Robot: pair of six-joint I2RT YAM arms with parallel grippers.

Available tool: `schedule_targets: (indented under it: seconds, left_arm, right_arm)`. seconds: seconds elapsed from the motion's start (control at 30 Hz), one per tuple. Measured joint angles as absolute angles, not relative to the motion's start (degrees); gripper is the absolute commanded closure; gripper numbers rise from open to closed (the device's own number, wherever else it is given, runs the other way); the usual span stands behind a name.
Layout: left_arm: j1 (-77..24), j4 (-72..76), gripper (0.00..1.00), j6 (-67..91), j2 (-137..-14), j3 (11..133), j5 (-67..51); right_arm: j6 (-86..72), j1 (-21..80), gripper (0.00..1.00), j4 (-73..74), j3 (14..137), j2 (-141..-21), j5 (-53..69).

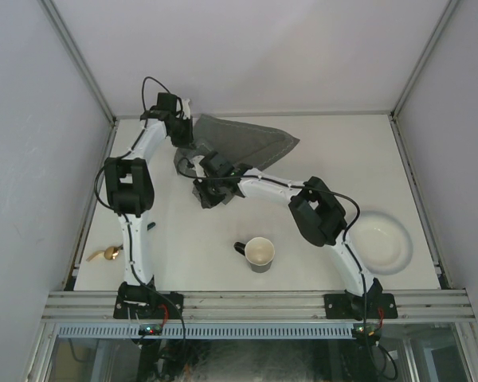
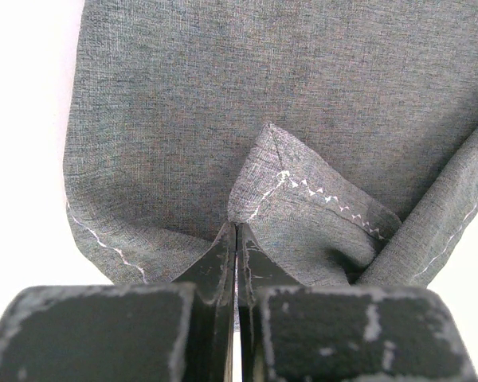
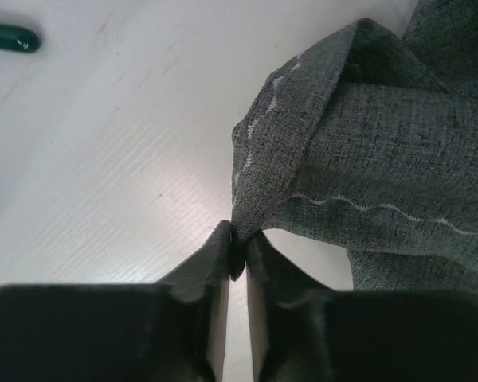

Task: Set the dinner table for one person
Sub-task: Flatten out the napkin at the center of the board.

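The left gripper (image 2: 237, 239) is shut tight on a folded corner of the grey mat (image 2: 263, 95). The right gripper (image 3: 237, 239) is still closing on another corner. The mat is woven cloth with white zigzag stitching along its edges. It lies bunched and partly folded a little left of centre at the back of the surface (image 1: 327, 159), which is off-white, matte and flat, with thin metal rails. Both wrists cover part of the mat from above. Near the front middle stands a dark mug (image 1: 260, 254), white inside and empty. A round white bowl (image 1: 398, 253), also empty, sits at the right. A small gold utensil (image 1: 109, 254) lies at the left edge.
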State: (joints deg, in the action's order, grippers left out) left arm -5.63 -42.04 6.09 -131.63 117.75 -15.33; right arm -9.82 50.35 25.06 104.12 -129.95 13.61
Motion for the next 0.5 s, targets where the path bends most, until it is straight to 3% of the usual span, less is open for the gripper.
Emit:
schedule_targets:
  seconds: [0.5]
  left_arm:
    - [-4.75,-41.17,1.00,6.09,-128.64,113.97,-15.92]
  right_arm:
    - [-5.28,45.71,1.00,28.38,103.70,-125.75,12.49]
